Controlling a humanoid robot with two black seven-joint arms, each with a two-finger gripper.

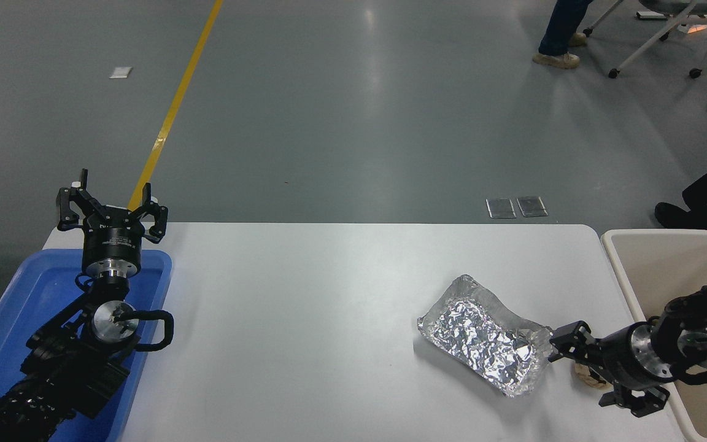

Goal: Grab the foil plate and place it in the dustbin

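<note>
The foil plate [485, 341] is lying flat on the white table [304, 319], and the right gripper [565, 362] is being held low over the tabletop right at the plate's nearer right-hand corner, with its fingers spread and nothing between them; whether a fingertip is touching the wavy rim cannot be told. The dustbin [626, 279] is standing directly behind the gripper's wrist, off the table's right edge, so only a short carry is being asked for once a hold is made. The left gripper [111, 212] is being kept parked well away at the far left, fingers splayed, above a blue tray [16, 294]. Several risks are being judged from this pose: the thin foil may be crushed or torn if the rim is pinched too hard; the light plate may be pushed away from the fingers instead of being caught if the approach is made too flat; and the tan paper ball [583, 374], lying just under the gripper body, may be caught together with the rim or knocked aside. That ball is being almost wholly hidden by the gripper, the lower finger is easy to make out against the white table, and the bin's interior is being cut off by the frame edge.
</note>
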